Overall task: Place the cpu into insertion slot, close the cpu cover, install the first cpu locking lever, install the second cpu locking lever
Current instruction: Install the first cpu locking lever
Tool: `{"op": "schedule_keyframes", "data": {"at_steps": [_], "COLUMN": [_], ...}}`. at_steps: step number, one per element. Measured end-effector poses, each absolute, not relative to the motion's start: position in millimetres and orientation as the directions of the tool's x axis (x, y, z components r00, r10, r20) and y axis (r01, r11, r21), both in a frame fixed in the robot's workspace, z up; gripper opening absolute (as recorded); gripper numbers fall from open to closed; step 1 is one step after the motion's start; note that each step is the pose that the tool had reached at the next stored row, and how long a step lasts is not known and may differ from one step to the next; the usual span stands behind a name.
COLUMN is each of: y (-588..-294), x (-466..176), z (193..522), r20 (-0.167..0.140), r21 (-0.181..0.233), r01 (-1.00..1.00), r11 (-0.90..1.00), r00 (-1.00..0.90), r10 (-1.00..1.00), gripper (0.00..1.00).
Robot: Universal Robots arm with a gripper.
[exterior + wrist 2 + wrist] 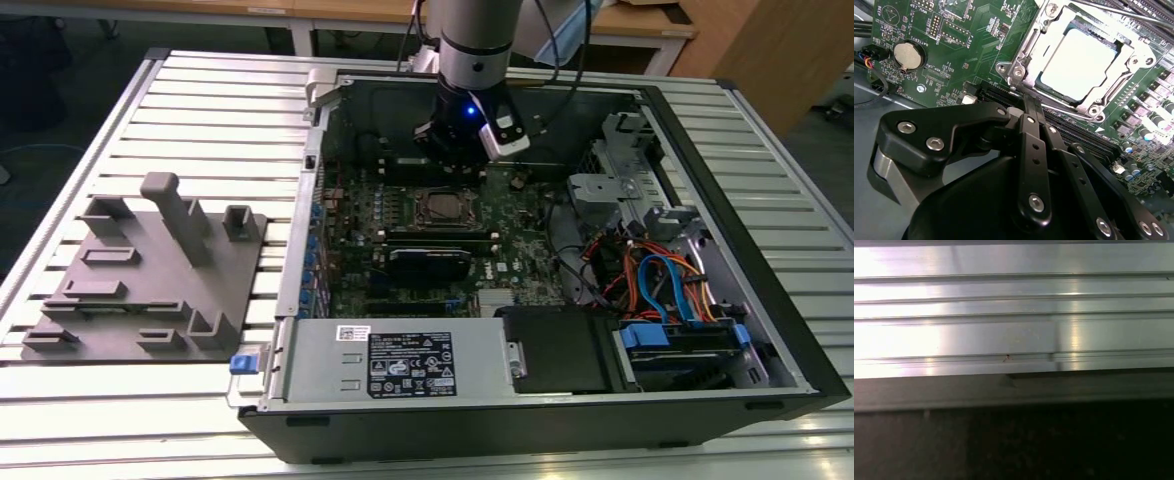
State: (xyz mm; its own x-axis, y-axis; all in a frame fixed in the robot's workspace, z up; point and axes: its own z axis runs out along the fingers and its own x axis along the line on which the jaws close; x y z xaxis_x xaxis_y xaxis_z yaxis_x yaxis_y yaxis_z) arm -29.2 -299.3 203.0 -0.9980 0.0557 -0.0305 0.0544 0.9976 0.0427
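In the second wrist view the cpu (pixel 1079 62), a flat silver-grey square, lies in the insertion slot (pixel 438 207) on the green board. The cpu cover (pixel 1030 46), a silver frame with a square window, lies down flat around it. My gripper (pixel 1024 102) has its black fingers (pixel 1032 150) drawn together, tips just beside the near corner of the socket frame, with nothing held between them. A thin metal rod (pixel 1114 11) runs along the socket's far side. In the exterior view the gripper (pixel 451 160) hangs over the board just behind the socket.
The open computer case (pixel 747 230) holds a black module (pixel 430 265), coloured cables (pixel 661 280) and a power supply (pixel 394 365). A grey fixture plate (pixel 147 275) with upright posts lies at the exterior view's left. The slatted aluminium table (pixel 1004 300) surrounds the case.
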Motion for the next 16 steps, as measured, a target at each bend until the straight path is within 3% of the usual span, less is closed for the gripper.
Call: {"op": "schedule_keyframes", "data": {"at_steps": [16], "y": [-299.3], "x": [-29.3], "z": [197.3], "r20": [-0.031], "r21": [0.024], "r01": [0.055], "r11": [0.998], "r00": [-0.998], "r10": [0.055], "gripper": [0.1]}}
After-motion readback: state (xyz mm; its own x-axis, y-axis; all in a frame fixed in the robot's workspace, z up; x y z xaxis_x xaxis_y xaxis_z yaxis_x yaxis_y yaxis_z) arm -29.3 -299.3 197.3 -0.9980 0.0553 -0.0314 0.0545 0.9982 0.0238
